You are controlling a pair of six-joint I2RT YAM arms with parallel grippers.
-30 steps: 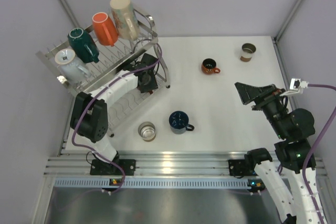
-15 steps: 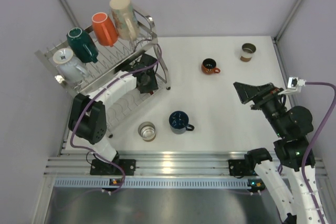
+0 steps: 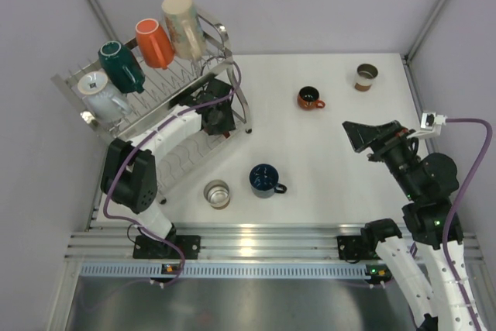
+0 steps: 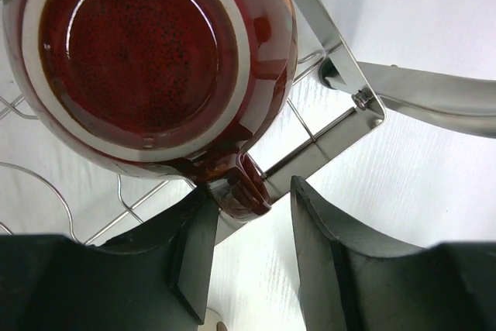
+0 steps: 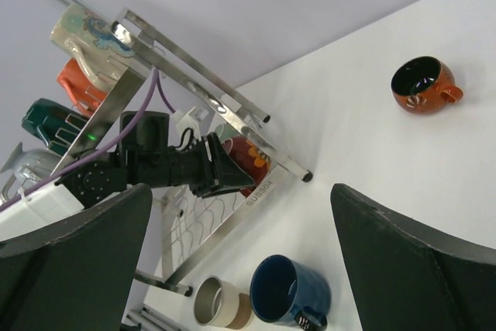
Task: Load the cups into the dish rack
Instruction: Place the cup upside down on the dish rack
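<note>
- Step in hand: letting go of the red cup [image 4: 147,60] on the lower tier of the dish rack [image 3: 219,32].
- The cup sits base-up on the wires at the tier's right end, close to the corner post. Its handle [image 4: 242,191] points back at the left tool [image 4: 252,207].
- Left tool: released, as far as I can judge. Fingers [image 4: 194,253] are spread with the handle between them and a clear gap on the right side; the other side is close, and I can't tell whether it touches.
- Right tool [image 3: 356,136]: wide apart and holding nothing — it hangs over the right of the tabletop [image 3: 333,184].
- Upper tier holds four: pale mug [image 3: 101,92], teal [image 3: 122,66], orange [image 3: 155,42], tall beige [image 3: 183,25].
- Loose on the tabletop: navy mug [image 3: 263,180], beige-and-grey cup [image 3: 217,193], brown mug [image 3: 310,98], small cup [image 3: 366,75] at the far right.
- So roughly half are loaded.
- Next move: pull the left tool straight back along the handle line, with no sideways drift — otherwise a finger hooks the handle or a wire and drags the cup off.
- The beige-and-grey cup is then nearest for the left arm; the brown mug or the small cup suits the right.
</note>
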